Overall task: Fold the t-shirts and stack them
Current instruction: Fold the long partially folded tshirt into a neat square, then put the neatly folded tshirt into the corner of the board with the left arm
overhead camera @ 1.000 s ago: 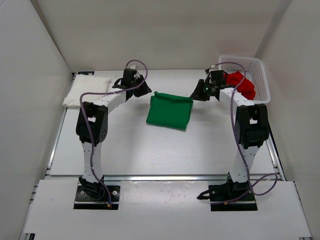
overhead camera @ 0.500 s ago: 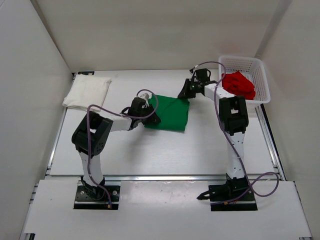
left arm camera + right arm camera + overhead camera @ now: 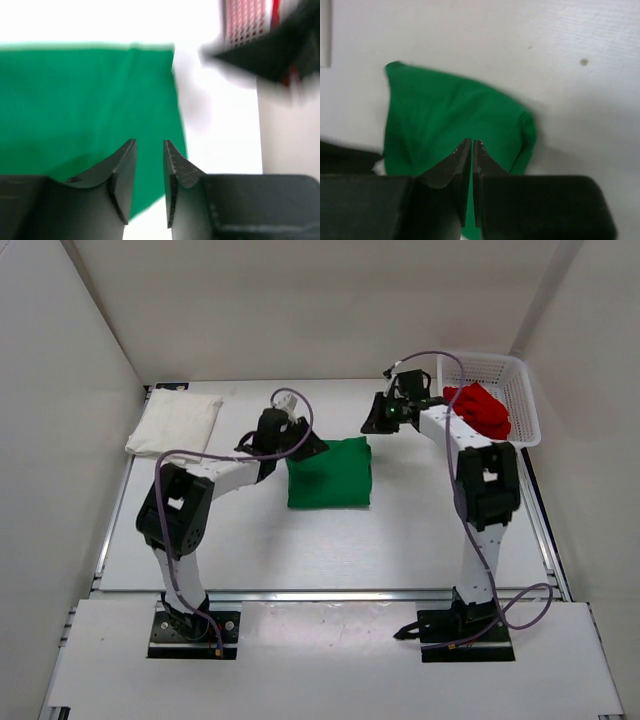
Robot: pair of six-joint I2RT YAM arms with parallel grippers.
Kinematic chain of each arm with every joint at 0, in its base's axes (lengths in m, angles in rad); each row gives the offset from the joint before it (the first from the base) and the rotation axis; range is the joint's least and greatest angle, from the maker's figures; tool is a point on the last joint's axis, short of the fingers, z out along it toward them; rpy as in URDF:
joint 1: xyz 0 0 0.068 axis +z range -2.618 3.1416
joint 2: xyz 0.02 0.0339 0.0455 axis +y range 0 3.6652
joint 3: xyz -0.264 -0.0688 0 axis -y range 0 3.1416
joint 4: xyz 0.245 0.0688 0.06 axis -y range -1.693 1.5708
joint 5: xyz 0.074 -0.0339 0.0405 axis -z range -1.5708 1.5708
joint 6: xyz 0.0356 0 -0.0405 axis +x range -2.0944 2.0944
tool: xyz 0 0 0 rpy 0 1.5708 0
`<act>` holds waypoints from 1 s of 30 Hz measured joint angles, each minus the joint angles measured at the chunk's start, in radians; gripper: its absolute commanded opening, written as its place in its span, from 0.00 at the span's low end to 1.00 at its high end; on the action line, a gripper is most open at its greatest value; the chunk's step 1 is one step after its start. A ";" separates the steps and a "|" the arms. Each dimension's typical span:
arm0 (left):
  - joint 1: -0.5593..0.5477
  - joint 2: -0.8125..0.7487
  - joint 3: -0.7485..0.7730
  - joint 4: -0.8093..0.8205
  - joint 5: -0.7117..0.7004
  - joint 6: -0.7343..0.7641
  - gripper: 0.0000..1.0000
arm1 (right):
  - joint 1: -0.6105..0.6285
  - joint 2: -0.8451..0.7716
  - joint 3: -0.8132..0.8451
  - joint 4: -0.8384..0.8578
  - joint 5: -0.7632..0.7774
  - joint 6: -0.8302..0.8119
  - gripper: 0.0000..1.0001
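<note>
Starting at L gripper [image 3: 150, 146]: jaws apart by a narrow slot, nothing seen between them. Green cloth shows through the slot from below. Tips sit over the green shirt [image 3: 330, 474], close to one of its edges. Top view puts this gripper at the shirt's far-L corner. Whether tips touch the cloth: cannot tell.

R gripper [image 3: 471, 143]: jaws pressed together, only a hairline between. No cloth seen pinched. Its wrist view looks down on the green shirt, which lies beyond and under the tips. Top view puts this gripper just off the shirt's far-R corner; contact not discernible.

Green shirt: folded to a rough rectangle, lying flat at mid-table [image 3: 330, 550], between the two arms. One corner looks rounded and slightly bunched in R wrist view. L wrist view blurred, edges soft.

White shirt [image 3: 175, 423]: folded, flat, at far-L corner of table, well apart from green shirt and from L gripper.

Red shirt [image 3: 482, 408]: crumpled, not folded, inside the basket [image 3: 522, 368] at far-R corner. Part of it rises above the basket rim. R arm runs just beside the basket's L side.
</note>
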 measured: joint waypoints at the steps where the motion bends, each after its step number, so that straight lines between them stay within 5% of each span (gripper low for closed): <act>1: 0.008 0.021 0.041 0.003 0.002 0.000 0.38 | 0.003 -0.072 -0.078 0.028 0.002 0.005 0.01; 6: 0.076 0.202 0.229 0.004 0.019 -0.011 0.34 | 0.022 -0.308 -0.426 0.222 -0.049 0.054 0.00; 13: 0.192 0.330 0.197 0.011 0.061 -0.051 0.34 | 0.011 -0.222 -0.696 0.398 -0.136 0.130 0.00; 17: 0.235 0.317 0.143 0.076 0.100 -0.082 0.37 | -0.010 -0.223 -0.706 0.446 -0.150 0.145 0.00; 20: 0.249 0.299 0.113 0.107 0.127 -0.096 0.53 | -0.016 -0.223 -0.718 0.471 -0.150 0.148 0.00; 21: 0.249 0.288 0.108 0.109 0.131 -0.095 0.82 | -0.016 -0.224 -0.719 0.472 -0.150 0.148 0.00; 22: 0.249 0.272 0.104 0.109 0.131 -0.088 0.98 | -0.014 -0.225 -0.719 0.473 -0.149 0.148 0.00; 30: 0.254 -0.005 -0.005 0.089 0.098 0.005 0.98 | 0.021 -0.343 -0.746 0.459 -0.119 0.157 0.37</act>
